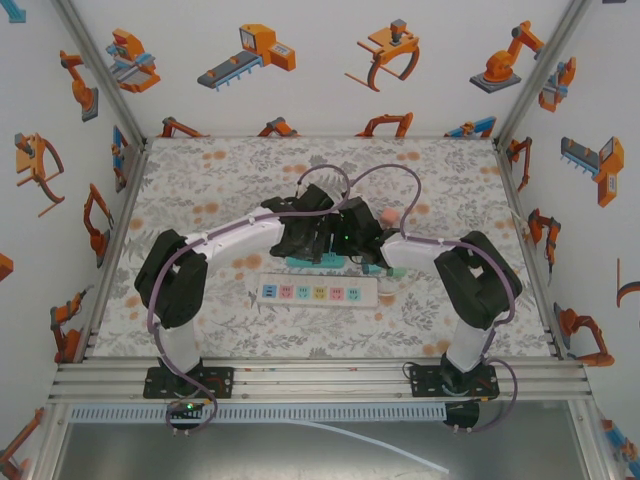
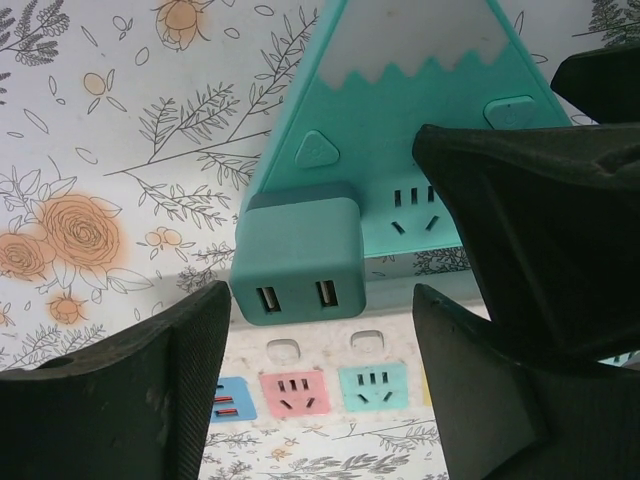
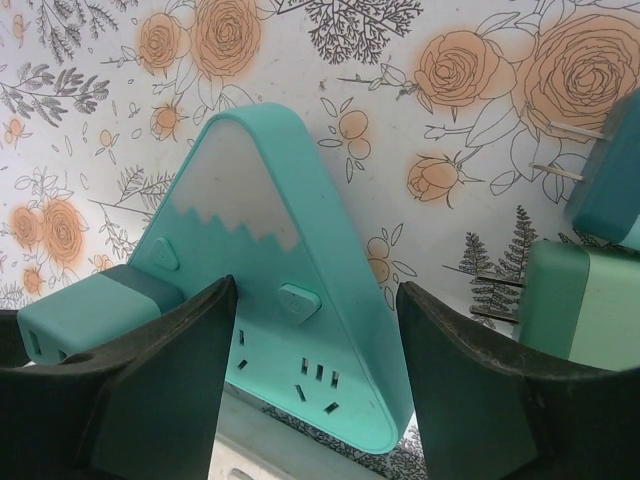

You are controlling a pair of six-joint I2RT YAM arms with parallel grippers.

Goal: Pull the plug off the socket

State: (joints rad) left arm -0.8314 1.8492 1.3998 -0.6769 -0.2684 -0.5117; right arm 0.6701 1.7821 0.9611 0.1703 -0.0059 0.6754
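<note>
Grasp step: left claw point(image 2: 318, 310) half open astride the plug point(image 2: 295, 260) seated in the socket point(image 2: 400, 130), which the right claw point(image 3: 315, 300) straddles; next, close and pull straight off.

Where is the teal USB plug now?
In the left wrist view, the teal USB plug sits at the lower left of the mountain-shaped socket, above the power strip.

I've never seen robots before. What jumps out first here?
A teal mountain-shaped socket block with a white snowy peak stands mid-table on the flowered cloth, straddled by the right gripper. A teal cube-shaped USB plug sticks from its lower left corner, between the jaws of the open left gripper. Below it in the top view lies a white power strip with pastel outlets.
</note>
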